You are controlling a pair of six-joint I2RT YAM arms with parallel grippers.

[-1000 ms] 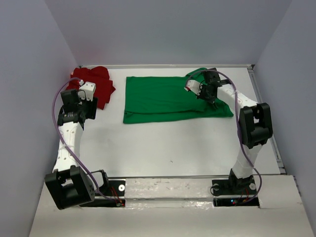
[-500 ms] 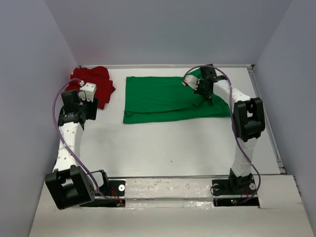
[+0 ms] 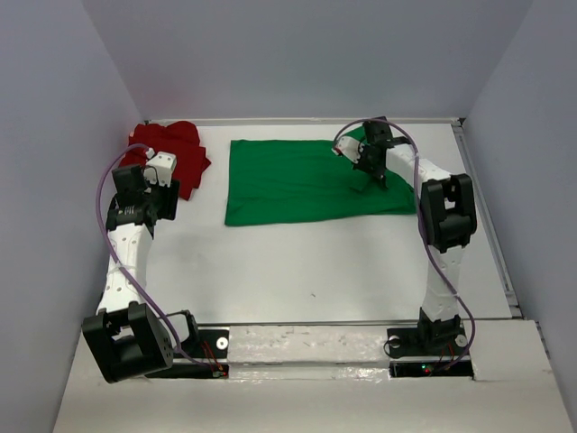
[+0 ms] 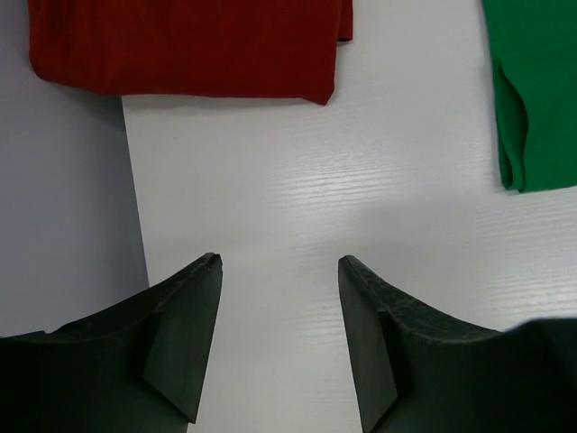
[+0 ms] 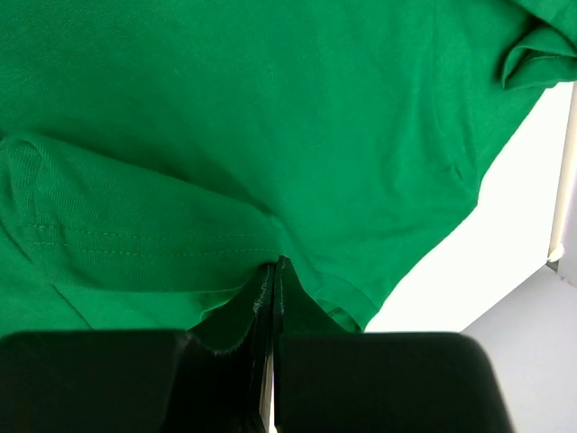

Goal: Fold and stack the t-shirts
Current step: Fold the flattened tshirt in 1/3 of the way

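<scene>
A green shirt (image 3: 297,180) lies spread flat across the back middle of a white bench (image 3: 297,262). A red shirt (image 3: 176,149) sits in a loose heap at the back left corner, well apart from it.

The right arm's (image 3: 446,216) jaws are pinched tight on a fold of green cloth near the shirt's right end, just beside a stitched hem (image 5: 135,239). The left arm's (image 3: 126,234) jaws stand fairly wide and hold nothing. They hover over bare bench just in front of the red shirt.

The pinch sits at the very tips, so a pull could let the cloth slip out and the fold drop crooked. Nothing pins the shirt's left end, so the whole shirt may drag across the bench instead of folding.

From overhead, the right wrist covers the grip itself. The wrist view cuts off most of the shirt. The gripped part is perhaps a sleeve, and I cannot tell how many layers are caught. The left arm partly hides the red shirt, so its lay is unclear.
</scene>
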